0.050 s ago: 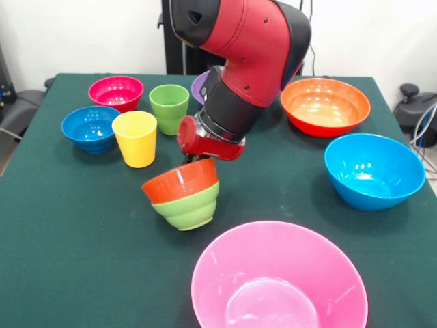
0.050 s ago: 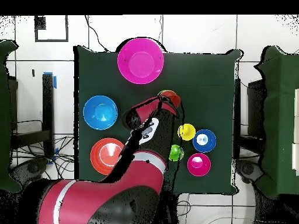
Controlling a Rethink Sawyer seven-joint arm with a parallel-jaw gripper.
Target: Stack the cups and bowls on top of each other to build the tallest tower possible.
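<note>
My gripper [image 1: 190, 161] hangs over mid-table, shut on the far rim of the small orange-red bowl [image 1: 181, 183], which is nested in the small light-green bowl [image 1: 188, 210]. The pair tilts away from the camera; I cannot tell if it touches the cloth. In the overhead view the arm covers all but a sliver of the pair [image 2: 171, 99]. The yellow cup [image 1: 135, 139] and green cup [image 1: 169, 108] stand upright to the left. Beside them sit the dark blue bowl [image 1: 90, 128] and the magenta-red bowl [image 1: 116, 92].
The large pink bowl [image 1: 278, 280] sits at the near edge. The light blue bowl [image 1: 373, 169] and orange bowl [image 1: 325, 104] are on the right. The purple bowl [image 1: 200, 87] is mostly hidden behind the arm. A green cloth [image 1: 61, 232] covers the table.
</note>
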